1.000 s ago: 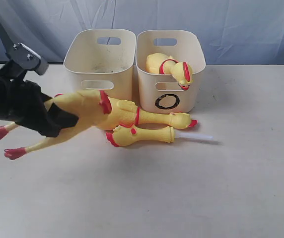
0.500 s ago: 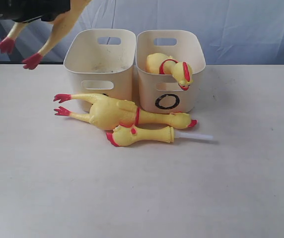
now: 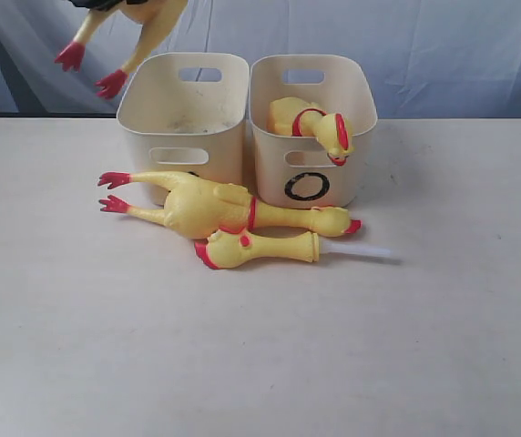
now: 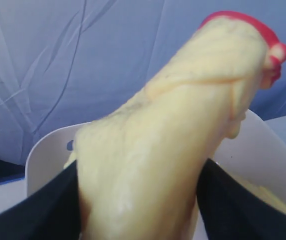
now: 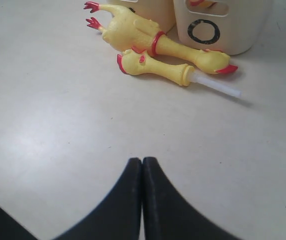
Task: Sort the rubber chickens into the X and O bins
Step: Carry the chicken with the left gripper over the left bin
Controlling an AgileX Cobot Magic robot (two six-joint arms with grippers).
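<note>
Left gripper is clamping a long yellow rubber chicken, dangling legs-down just left of the left cream plastic tub. Right gripper is sitting with fingers together.

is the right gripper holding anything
No, the right gripper is shut, its jaws touching with nothing between them.

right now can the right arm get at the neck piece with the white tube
Probably yes. The right arm's fingers are shut and empty, with only bare table between them and the neck piece. A whole chicken lies against it, but the tube sticks out free.
</note>
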